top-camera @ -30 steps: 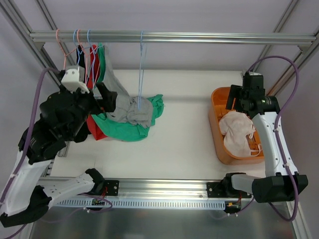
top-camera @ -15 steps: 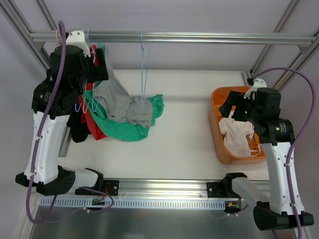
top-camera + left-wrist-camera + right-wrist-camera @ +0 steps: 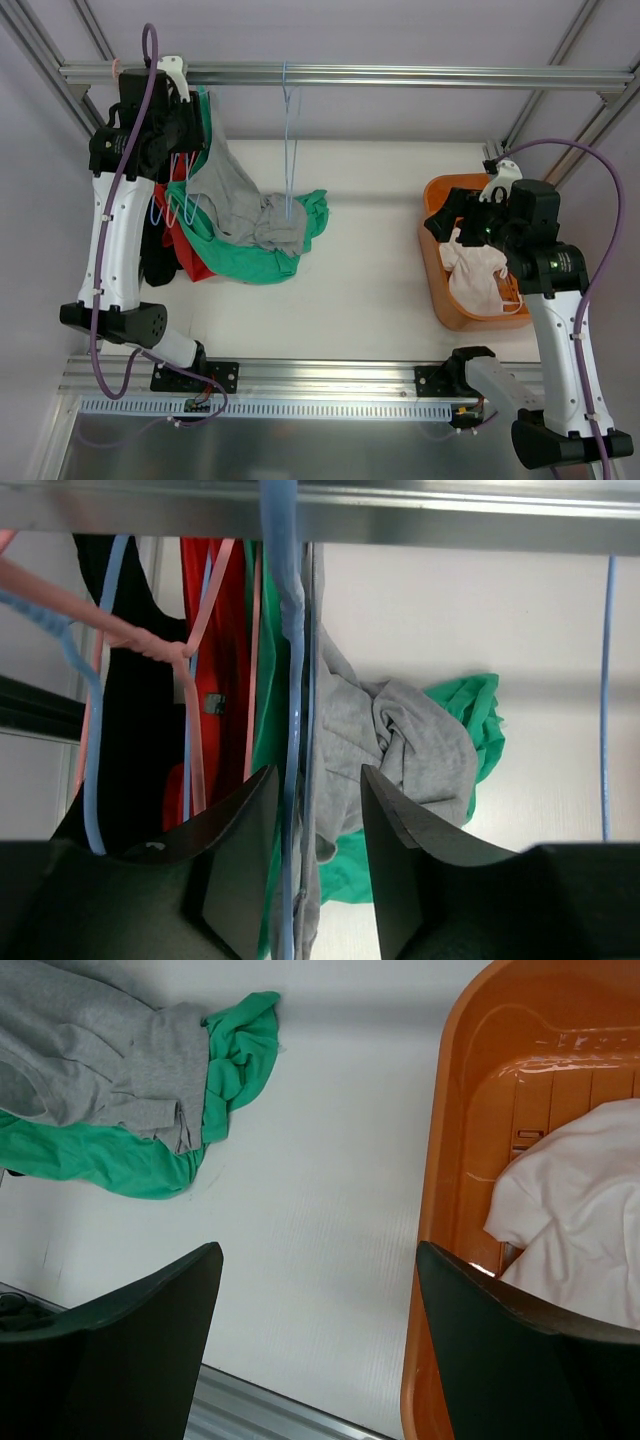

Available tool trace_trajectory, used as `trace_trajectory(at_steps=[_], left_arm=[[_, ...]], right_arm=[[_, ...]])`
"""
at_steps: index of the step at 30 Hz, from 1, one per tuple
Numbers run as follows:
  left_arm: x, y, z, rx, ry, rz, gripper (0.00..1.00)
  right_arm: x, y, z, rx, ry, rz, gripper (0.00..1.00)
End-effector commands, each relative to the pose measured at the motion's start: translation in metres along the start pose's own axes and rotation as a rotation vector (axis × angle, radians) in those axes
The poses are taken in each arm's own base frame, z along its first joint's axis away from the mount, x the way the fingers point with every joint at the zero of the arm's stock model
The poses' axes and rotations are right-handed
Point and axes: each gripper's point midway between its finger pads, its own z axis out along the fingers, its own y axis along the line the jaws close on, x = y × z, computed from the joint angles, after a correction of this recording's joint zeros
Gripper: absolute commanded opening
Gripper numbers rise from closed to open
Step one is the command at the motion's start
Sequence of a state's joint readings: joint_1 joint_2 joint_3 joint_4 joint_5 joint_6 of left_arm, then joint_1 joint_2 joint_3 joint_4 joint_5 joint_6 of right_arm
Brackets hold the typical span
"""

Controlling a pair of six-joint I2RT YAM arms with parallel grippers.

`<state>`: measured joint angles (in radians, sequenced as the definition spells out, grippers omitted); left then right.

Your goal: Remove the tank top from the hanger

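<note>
Left gripper (image 3: 316, 772) astride the blue hanger (image 3: 291, 680)
Its jaws stand apart, hanger and grey tank top (image 3: 400, 745) strap between them; the top droops from 10 o'clock onto a green garment (image 3: 250, 265). The right gripper (image 3: 318, 1255), spread and empty, hovers at 3 o'clock beside the orange basket (image 3: 440, 1160).

White table (image 3: 370, 260), grey garment (image 3: 262, 222) + green garment (image 3: 250, 264) heaped at L, orange basket (image 3: 432, 272) at R w/ white cloth (image 3: 478, 278) inside
</note>
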<state>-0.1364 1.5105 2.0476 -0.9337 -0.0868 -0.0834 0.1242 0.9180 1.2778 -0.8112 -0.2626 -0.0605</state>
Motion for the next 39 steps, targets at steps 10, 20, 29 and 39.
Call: trace_trajectory(at_steps=[10, 20, 29, 39], left_arm=[[-0.023, -0.005, -0.025, 0.068, -0.079, -0.018, 0.0], [-0.071, -0.029, -0.067, 0.206, -0.26, -0.047, 0.0], [0.001, -0.052, -0.105, 0.375, -0.152, -0.077, 0.0], [0.102, -0.069, -0.167, 0.555, -0.092, -0.102, 0.0]], right_arm=[[-0.02, 0.03, -0.014, -0.133, -0.096, -0.029, 0.84], [-0.024, 0.062, -0.014, -0.319, -0.114, -0.003, 0.84], [-0.024, 0.1, -0.028, -0.536, -0.1, -0.034, 0.84], [0.01, 0.163, -0.019, -0.725, 0.025, -0.158, 0.84]])
